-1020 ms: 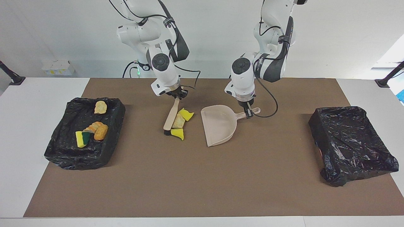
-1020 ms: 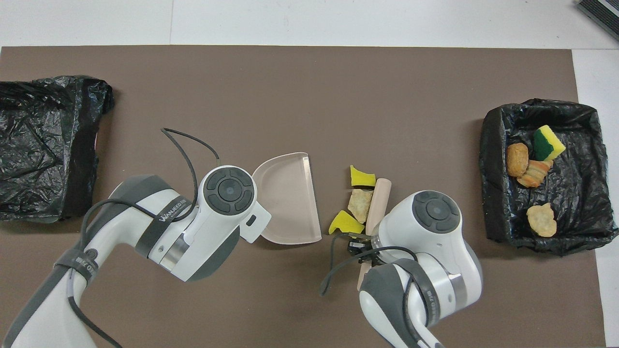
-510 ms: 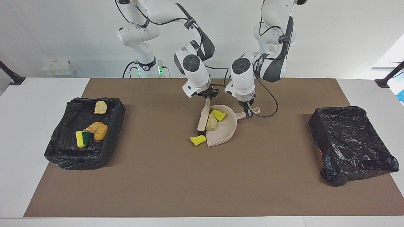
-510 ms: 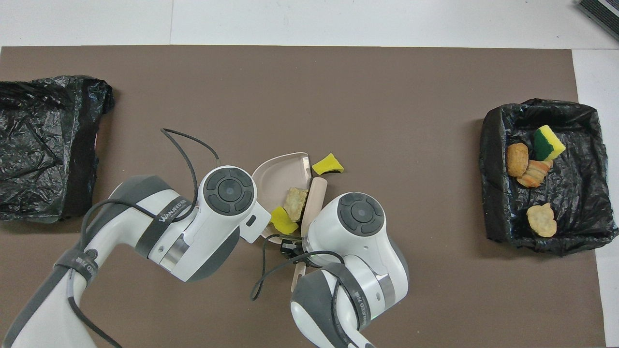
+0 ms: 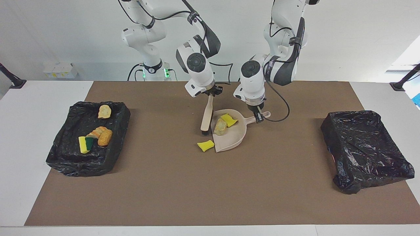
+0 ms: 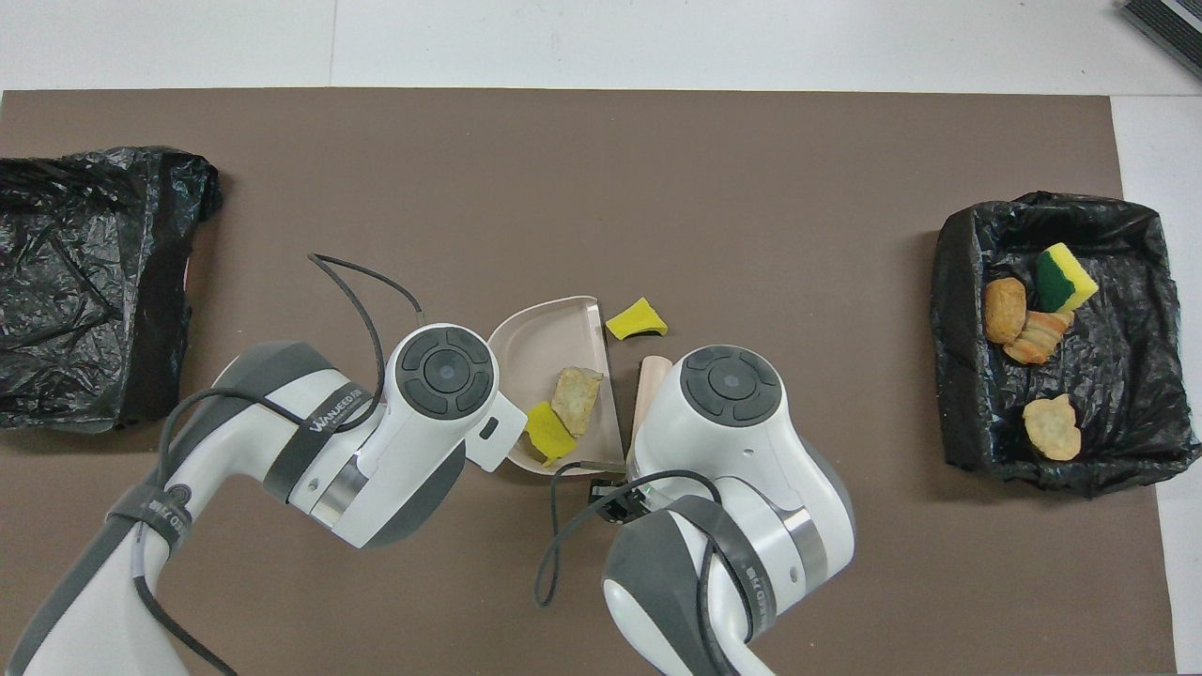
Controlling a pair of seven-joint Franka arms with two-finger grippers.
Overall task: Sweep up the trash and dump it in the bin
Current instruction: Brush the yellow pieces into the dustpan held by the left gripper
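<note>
Light, squashy trash: two scraps in the dustpan, one beside its lip; your right tool grips the brush, left tool the dustpan's handle.

A brown-matted table carries a beige dustpan under the left gripper, a loose yellow sponge piece beside its mouth, and two black-lined bins at either end.

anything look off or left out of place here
One yellow sponge piece lies on the mat just outside the dustpan, beside its open edge, while a tan lump and another yellow piece sit inside the pan. It looks missed by the brush.
</note>
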